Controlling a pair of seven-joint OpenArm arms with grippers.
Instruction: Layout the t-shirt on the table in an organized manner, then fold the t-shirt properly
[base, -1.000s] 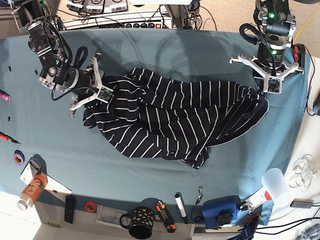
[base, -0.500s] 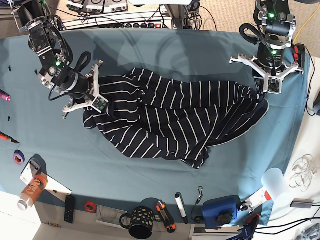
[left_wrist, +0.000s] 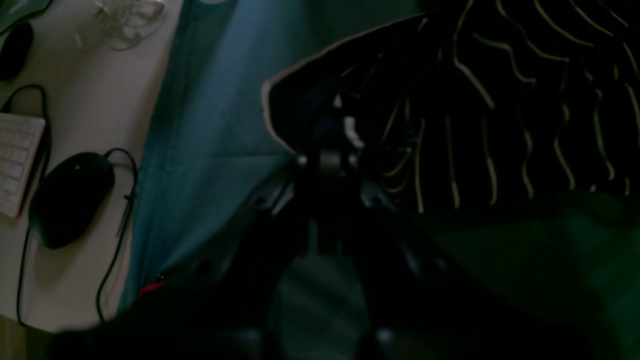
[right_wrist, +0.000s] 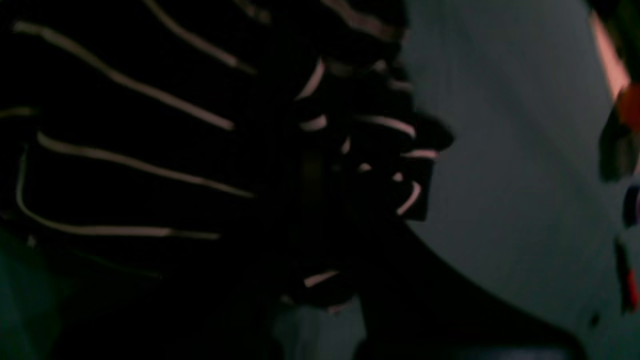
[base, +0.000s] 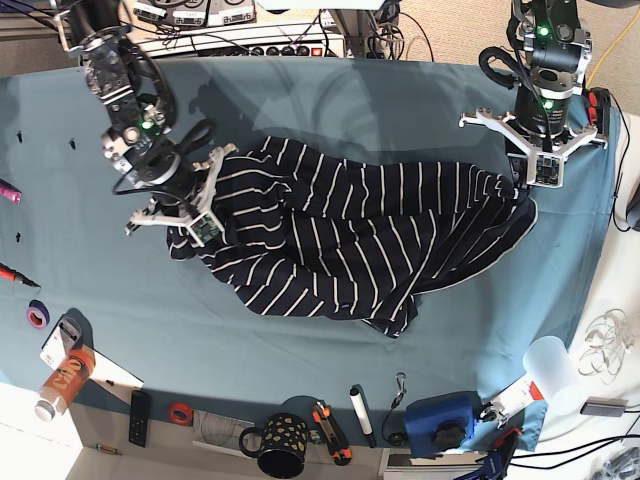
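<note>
Base view: your dark navy white-striped t-shirt (base: 350, 240) lies bunched mid teal-cloth table (base: 300, 350). Right gripper (base: 200, 222) pinching its left-side edge; left gripper (base: 528, 185) pinching opposite corner.

Left wrist: jaws pressed on pale-edged hem, black mouse (left_wrist: 67, 197) beside table.

Right wrist: dark, blurred; striped fabric bunched at fingers.

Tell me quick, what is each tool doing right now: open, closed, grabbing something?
Left tool: closed on the edge of the t-shirt.
Right tool: closed, pinching a bunch of the t-shirt at its other end.
</note>
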